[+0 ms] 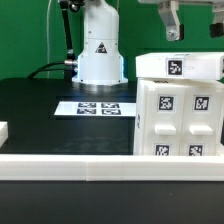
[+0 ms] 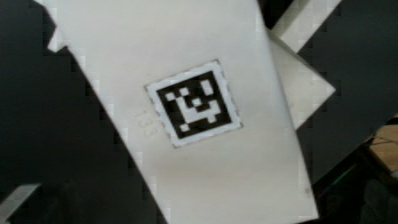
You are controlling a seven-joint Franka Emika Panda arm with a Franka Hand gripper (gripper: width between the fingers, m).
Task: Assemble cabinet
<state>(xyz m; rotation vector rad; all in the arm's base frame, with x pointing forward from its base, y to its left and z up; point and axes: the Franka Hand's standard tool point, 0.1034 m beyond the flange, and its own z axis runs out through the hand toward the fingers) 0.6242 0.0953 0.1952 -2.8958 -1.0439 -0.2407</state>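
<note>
The cabinet (image 1: pixel 180 118), a large white box with tagged drawer fronts, stands on the dark table at the exterior view's right. A white tagged top piece (image 1: pixel 178 66) lies on it. My gripper (image 1: pixel 193 30) hangs above the cabinet, apart from it, and looks open and empty. In the wrist view a white panel fills most of the frame, tilted, with one square tag (image 2: pixel 192 105) on it. My fingertips do not show clearly in that view.
The robot base (image 1: pixel 98 50) stands at the back centre. The marker board (image 1: pixel 98 108) lies in front of it. A long white rail (image 1: pixel 100 166) runs along the near edge. A small white block (image 1: pixel 3 131) sits at the exterior view's left edge.
</note>
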